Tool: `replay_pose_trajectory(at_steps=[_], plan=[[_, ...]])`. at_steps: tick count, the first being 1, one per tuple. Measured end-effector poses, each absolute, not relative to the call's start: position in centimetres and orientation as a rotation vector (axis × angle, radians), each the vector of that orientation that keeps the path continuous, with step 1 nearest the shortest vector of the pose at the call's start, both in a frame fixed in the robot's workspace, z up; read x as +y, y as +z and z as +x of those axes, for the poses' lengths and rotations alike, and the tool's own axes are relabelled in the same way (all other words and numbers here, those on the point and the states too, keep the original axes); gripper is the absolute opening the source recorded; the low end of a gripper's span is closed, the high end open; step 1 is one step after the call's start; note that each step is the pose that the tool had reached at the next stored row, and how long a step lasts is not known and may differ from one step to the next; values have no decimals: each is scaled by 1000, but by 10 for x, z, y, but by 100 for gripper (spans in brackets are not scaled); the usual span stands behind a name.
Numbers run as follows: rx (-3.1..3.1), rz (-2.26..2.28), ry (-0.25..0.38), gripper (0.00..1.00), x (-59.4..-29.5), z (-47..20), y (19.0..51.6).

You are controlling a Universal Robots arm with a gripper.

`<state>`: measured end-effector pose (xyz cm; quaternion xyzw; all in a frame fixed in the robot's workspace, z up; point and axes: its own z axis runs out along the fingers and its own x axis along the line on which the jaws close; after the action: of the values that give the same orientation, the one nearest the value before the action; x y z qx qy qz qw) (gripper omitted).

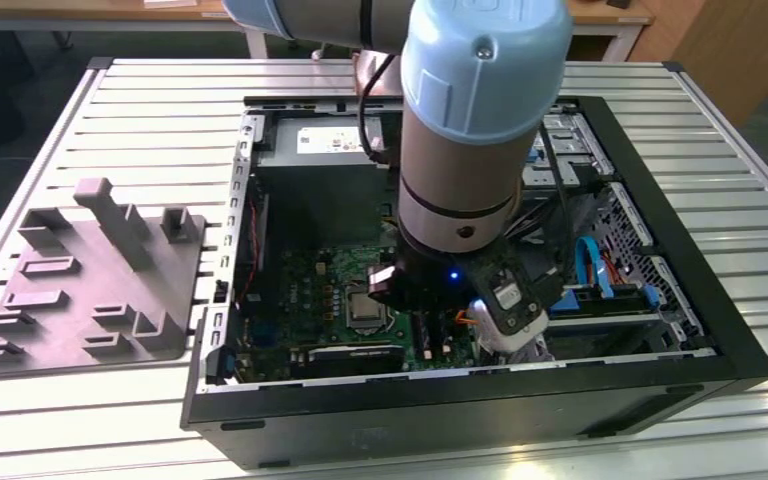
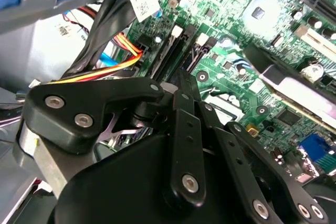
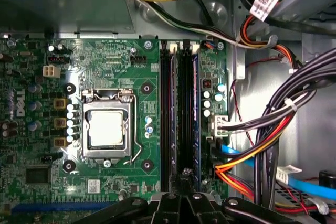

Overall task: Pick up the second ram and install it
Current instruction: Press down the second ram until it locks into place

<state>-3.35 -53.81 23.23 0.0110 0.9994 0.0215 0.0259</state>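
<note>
**Claw at the memory slots, beside the CPU socket**

Exterior view. Arm point(image 1: 471, 120) reaches down into the open computer case point(image 1: 491, 400). CPU socket point(image 1: 361, 305) is my landmark. The gripper point(image 1: 427, 318) sits low over the board, just beside the socket on the exterior view's right. A grey fixture tray point(image 1: 91, 280) lies well apart from the socket, outside the case on the exterior view's left.

First wrist view. I see the socket point(image 3: 107, 127) square-on, with the memory slot bank just beside it. The second ram point(image 3: 185, 108) is a thin dark strip, edge-on, standing in that bank. It lies between a bare slot rail point(image 3: 165, 114) nearer the socket and the matching stick point(image 3: 195, 103) on the far side. The gripper tip point(image 3: 184, 174) lines up with one end of the strip, at or just above it. The claw is clenched; I cannot tell whether it is grasping the strip. Cable bundles point(image 3: 262, 145) run beyond the slot bank, away from the socket.

Second wrist view. The gripper point(image 2: 181, 77) points at the dark slots on the green board point(image 2: 236, 40). I cannot pick the strip out here.
</note>
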Motion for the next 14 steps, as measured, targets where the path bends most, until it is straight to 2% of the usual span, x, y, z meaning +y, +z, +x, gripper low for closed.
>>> replay_pose_trajectory(at_steps=[14], plan=[[3089, 34, 67, 10, -540, -33, 224]])
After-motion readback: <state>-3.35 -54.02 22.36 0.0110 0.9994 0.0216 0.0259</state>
